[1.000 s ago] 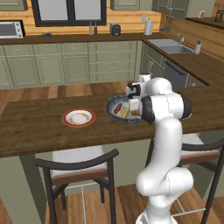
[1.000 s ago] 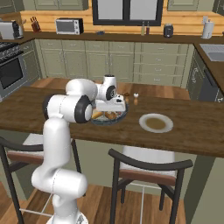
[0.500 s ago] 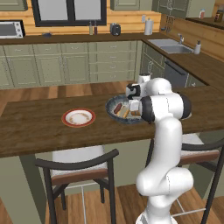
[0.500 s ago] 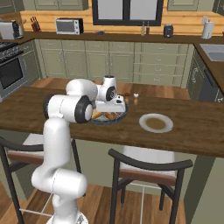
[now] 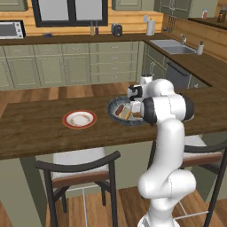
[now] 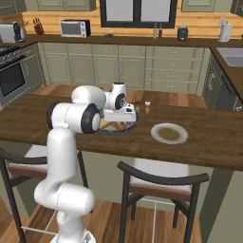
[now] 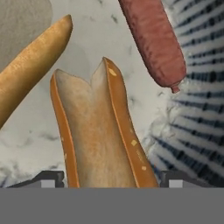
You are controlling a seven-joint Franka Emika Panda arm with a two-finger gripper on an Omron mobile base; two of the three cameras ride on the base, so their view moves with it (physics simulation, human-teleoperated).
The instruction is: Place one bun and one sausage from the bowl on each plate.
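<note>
Gripper (image 7: 111, 178) lowered into the bowl (image 5: 114, 103), fingertips (image 7: 51, 178) standing either side of a split bun (image 7: 98, 131). Jaws apart and straddling the bun's near end; no contact visible, so not clear whether gripping yet. Bun lay lengthwise between the fingers on the pale speckled floor of the bowl, cut side up. Second bun (image 7: 30, 65) lay beside it, angled, close but apart. Reddish sausage (image 7: 153, 39) lay on the other side, running up against the ribbed dark wall of the bowl, not touching the split bun.

Bowl sat on the wooden counter (image 5: 35, 128), about midway along its length and toward the far edge, directly under the arm's wrist. In the left base view, a sausage (image 5: 119, 109) and a bun (image 5: 127, 114) seen in the bowl's open part. Plate (image 5: 80, 119) rested flat on the same counter, well apart from the bowl, nearer the front edge, with a white centre and red-orange rim. In the right base view, plate (image 6: 169, 133) lay beyond the bowl (image 6: 118, 128), away from the arm.
</note>
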